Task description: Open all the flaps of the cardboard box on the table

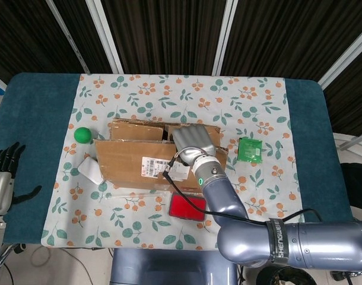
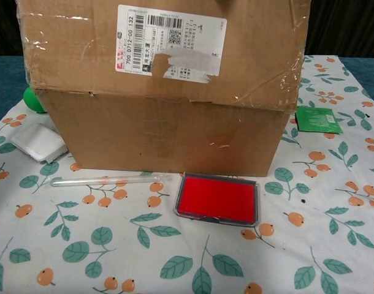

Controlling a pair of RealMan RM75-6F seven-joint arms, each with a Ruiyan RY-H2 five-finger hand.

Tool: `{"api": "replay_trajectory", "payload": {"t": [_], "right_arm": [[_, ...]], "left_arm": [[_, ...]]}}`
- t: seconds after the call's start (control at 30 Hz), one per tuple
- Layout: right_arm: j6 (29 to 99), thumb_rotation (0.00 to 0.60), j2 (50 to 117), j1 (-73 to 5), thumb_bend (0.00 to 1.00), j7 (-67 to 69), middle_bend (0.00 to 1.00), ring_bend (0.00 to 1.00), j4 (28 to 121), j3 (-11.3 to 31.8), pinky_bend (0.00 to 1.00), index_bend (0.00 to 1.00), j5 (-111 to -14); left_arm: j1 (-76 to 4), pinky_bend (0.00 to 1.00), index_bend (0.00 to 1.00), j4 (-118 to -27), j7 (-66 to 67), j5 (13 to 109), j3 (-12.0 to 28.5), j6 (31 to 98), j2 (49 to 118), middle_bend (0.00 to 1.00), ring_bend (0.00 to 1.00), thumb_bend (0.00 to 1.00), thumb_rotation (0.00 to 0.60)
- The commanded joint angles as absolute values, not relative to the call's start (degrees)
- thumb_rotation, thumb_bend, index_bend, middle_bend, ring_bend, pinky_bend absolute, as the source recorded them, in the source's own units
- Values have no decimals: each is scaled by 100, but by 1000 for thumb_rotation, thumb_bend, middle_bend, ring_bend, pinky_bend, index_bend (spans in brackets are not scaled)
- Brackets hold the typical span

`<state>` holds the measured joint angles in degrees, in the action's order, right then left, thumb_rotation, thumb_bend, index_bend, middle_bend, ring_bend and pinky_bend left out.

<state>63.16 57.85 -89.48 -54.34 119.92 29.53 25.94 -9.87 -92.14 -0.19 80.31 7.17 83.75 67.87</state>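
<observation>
Brown taped cardboard box (image 1: 146,160) at the middle of the floral cloth (image 1: 181,95), its near flap (image 2: 162,52) raised and far flaps folded back. The flap's white barcode label (image 2: 170,41) reads "700 D712-00 132". Right hand (image 1: 194,141) is moving the box's near flap toward the robot, grasp indeterminate; left hand (image 1: 6,169) hangs well left of the box, fingers spread and empty.

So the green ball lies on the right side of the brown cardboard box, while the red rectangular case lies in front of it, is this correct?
Not quite. The head view shows the green ball on the left side of the brown cardboard box, near its far left corner. The red rectangular case does lie in front of the box.
</observation>
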Motion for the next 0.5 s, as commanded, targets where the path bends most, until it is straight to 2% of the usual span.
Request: {"api": "replay_trajectory", "payload": {"t": [0.03, 0.5], "right_arm": [[6322, 600, 5653, -9048, 1000, -5525, 551, 466, 12070, 3067, 415, 559, 2747], [6366, 600, 5329, -9317, 1000, -5921, 552, 468, 12159, 3247, 419, 559, 3504]], "left_arm": [[-986, 0, 0, -9214, -19, 8036, 716, 8377, 6789, 0, 0, 147, 600], [-982, 0, 0, -9211, -31, 8042, 721, 8379, 6793, 0, 0, 147, 600]]}}
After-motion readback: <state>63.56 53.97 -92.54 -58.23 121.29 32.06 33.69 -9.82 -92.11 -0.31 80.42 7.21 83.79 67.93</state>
